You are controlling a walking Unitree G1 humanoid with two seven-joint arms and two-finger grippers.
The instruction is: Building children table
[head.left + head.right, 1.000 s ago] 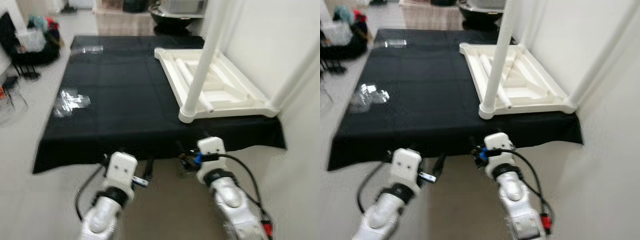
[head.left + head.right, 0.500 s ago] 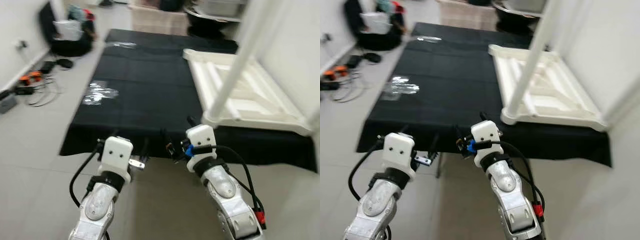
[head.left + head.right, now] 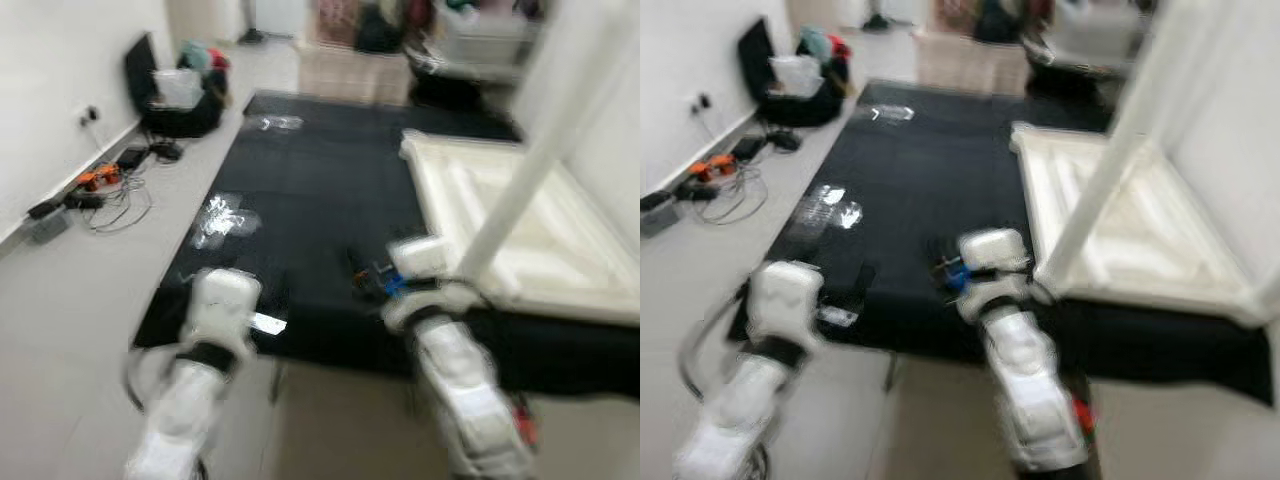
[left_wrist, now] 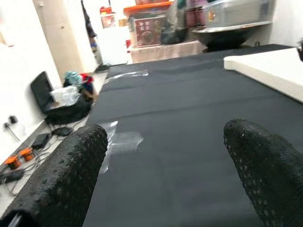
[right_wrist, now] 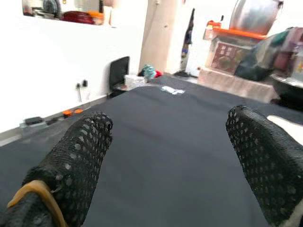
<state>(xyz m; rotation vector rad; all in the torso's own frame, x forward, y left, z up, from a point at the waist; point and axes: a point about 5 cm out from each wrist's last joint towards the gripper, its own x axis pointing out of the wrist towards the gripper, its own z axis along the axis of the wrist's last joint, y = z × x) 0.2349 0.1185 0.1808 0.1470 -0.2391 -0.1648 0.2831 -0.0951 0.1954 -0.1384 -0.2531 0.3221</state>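
Both pincers, left [image 4: 161, 165] and right [image 5: 165, 165], gape over one black cloth [image 3: 310, 200].

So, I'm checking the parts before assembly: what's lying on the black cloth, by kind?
White tabletop, upside down: 1
White leg standing on it: 1
Clear plastic bags: 2
Total: 4

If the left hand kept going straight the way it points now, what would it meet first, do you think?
Probably the boxes and things by the back wall, beyond the black cloth; the open left hand points nearly level over it, though depth is uncertain.
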